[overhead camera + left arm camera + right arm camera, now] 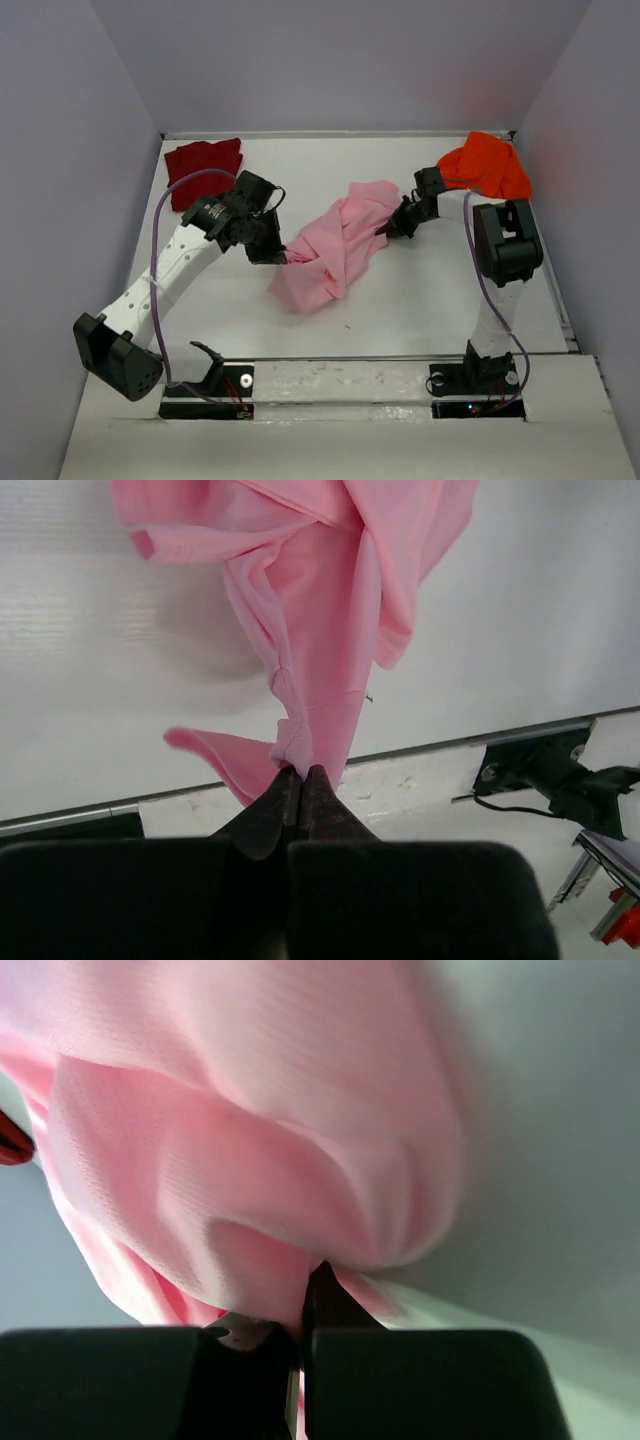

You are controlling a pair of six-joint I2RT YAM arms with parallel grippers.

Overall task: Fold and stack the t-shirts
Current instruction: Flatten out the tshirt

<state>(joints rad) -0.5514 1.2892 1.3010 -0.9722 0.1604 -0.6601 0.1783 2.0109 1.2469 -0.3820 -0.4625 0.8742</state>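
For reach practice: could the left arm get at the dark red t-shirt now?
Probably not yet: the left gripper is shut on the pink t-shirt, though the way to the dark red t-shirt looks free.

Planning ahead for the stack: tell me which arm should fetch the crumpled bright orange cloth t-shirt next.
Right. The bright orange cloth t-shirt lies in the far right corner near the right pincer; the left pincer is across the light pink cloth t-shirt, which both grip.

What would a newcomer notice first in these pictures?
The light pink t-shirt, bunched in the middle, is pinched from both sides: left gripper shut on its left edge, right gripper on its right. The dark red t-shirt lies at the far left corner, the bright orange t-shirt at the far right.
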